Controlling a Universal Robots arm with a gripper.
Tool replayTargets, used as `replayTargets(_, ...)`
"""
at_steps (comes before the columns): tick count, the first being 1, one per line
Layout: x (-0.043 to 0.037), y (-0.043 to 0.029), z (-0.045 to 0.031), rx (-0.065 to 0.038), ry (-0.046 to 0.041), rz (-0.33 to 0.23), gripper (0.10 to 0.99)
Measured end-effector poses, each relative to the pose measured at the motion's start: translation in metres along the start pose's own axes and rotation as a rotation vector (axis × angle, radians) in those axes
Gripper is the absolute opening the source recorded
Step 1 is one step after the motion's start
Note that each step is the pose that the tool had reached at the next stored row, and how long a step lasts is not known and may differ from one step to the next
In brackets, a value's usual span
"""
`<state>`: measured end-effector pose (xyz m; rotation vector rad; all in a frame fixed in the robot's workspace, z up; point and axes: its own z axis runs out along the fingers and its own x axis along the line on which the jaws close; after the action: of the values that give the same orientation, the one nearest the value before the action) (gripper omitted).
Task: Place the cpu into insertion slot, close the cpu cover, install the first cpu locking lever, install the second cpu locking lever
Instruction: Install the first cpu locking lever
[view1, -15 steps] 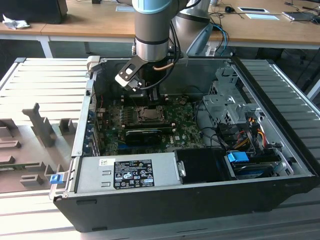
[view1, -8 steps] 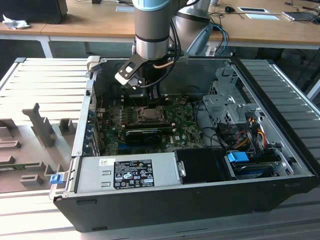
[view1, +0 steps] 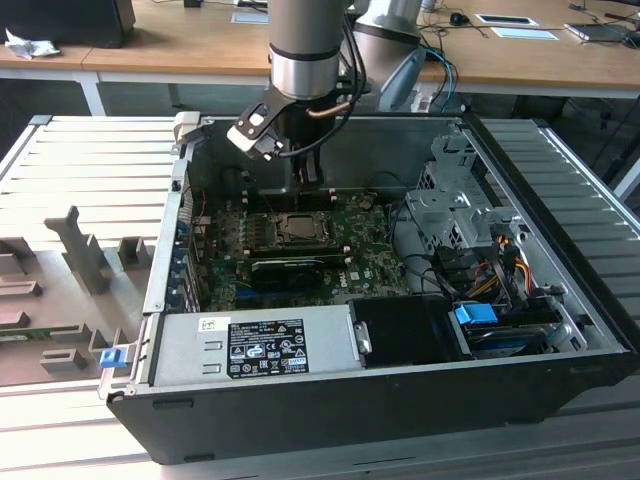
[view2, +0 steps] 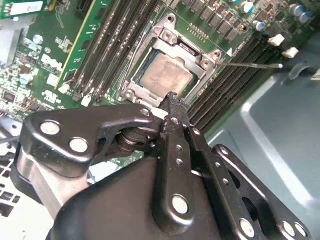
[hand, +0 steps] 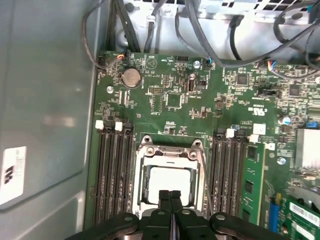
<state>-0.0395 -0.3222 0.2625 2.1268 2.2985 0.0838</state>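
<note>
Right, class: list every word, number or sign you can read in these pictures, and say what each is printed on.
Only one word here can be read for certain.
Power supply label: print too small to read.
Case wall sticker: a dark mark, not legible.
Motherboard: a white DELL logo; other lettering too small to read.

Socket partly masked by the tool

In the first wrist view the tool (hand: 170, 193), fingers pressed together, hides one edge of the cpu (hand: 170, 176) and of the cpu cover (hand: 170, 149), and the picture's edge cuts off the tool's body. In the exterior view the arm (view1: 310, 40) is cropped at 12 o'clock, and the socket is too small to tell how the cover lies.
</note>
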Motion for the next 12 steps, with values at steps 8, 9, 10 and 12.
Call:
replayTargets(8, 0.0003, 0.0004, -0.0104, 0.002, -0.0004, -0.048, 0.106)
replayTargets(9, 0.0003, 0.0004, -0.0102, 0.003, 0.0005, -0.068, 0.106)
replayTargets(10, 0.0003, 0.0004, -0.0102, 0.004, 0.0012, -0.086, 0.106)
replayTargets(12, 0.0003, 0.0004, -0.0101, 0.005, 0.0029, -0.121, 0.106)
